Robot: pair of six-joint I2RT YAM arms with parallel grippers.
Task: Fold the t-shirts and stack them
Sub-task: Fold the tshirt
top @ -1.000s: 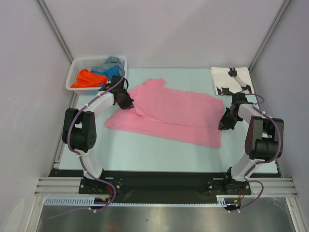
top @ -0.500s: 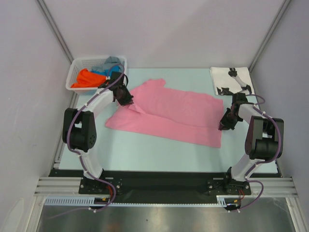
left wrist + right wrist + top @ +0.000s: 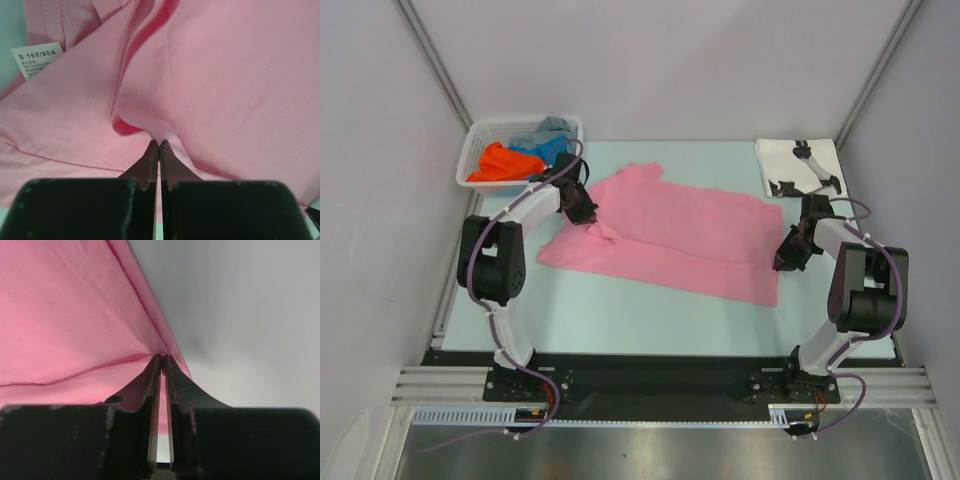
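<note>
In the middle of the table [image 3: 620,315] lies the pink t-shirt [image 3: 680,235], spread out wide and mostly flat. The left gripper [image 3: 582,212] is squeezed tight on a little bump of pink cloth at the shirt's left end, close to the size label [image 3: 37,60]. The right gripper [image 3: 787,256] is at the other end, with its jaws almost together, pinching the shirt's edge. So the step looks like folding the pink shirt, with both ends held. Next, I think both grippers must open and grip the cloth anew, the right one further in from the shirt's edge, keeping it smooth. A folded white t-shirt [image 3: 800,165] with black print lies at the far right corner; that looks like the stack. The orange t-shirt [image 3: 498,162], the blue t-shirt [image 3: 535,155] and the grey t-shirt [image 3: 553,127] sit in the basket [image 3: 480,135] at the far left.
</note>
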